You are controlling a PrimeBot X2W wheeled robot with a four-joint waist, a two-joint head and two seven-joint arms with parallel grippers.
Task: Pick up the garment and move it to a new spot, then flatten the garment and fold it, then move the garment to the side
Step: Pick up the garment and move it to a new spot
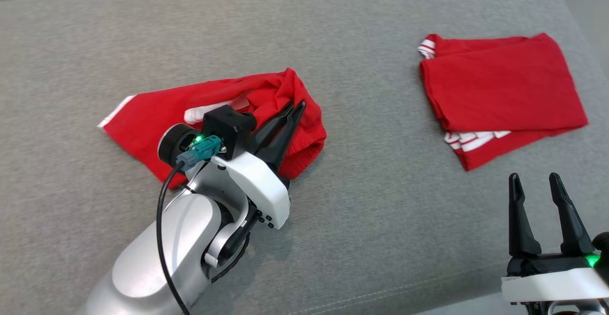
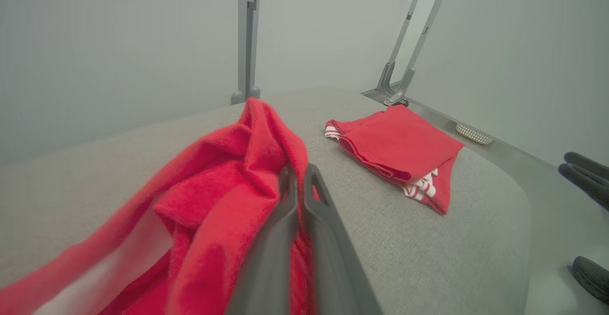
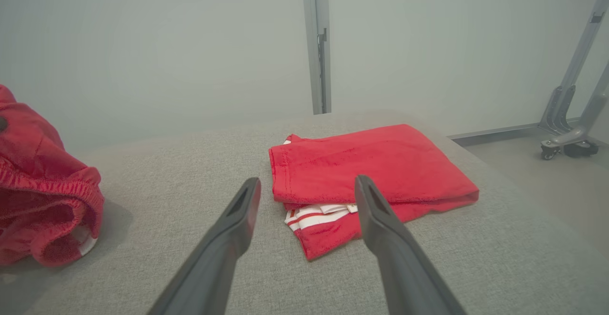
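While the crumpled red garment (image 1: 142,120) lies on the left part of the grey cushion (image 1: 357,220), the left gripper (image 1: 296,107) is moving over it with both fingers pressed together. Its tips are in the folds at the garment's right end; whether they pinch cloth cannot be told. A second red garment (image 1: 499,82), folded, with white stripes at its edge, lies well apart on the right. The right gripper (image 1: 534,179) hangs near its front edge, fingers spread wide and holding nothing.

Folded red garment (image 1: 499,86) on grey cushion (image 1: 371,201); metal stand (image 3: 562,110) behind.
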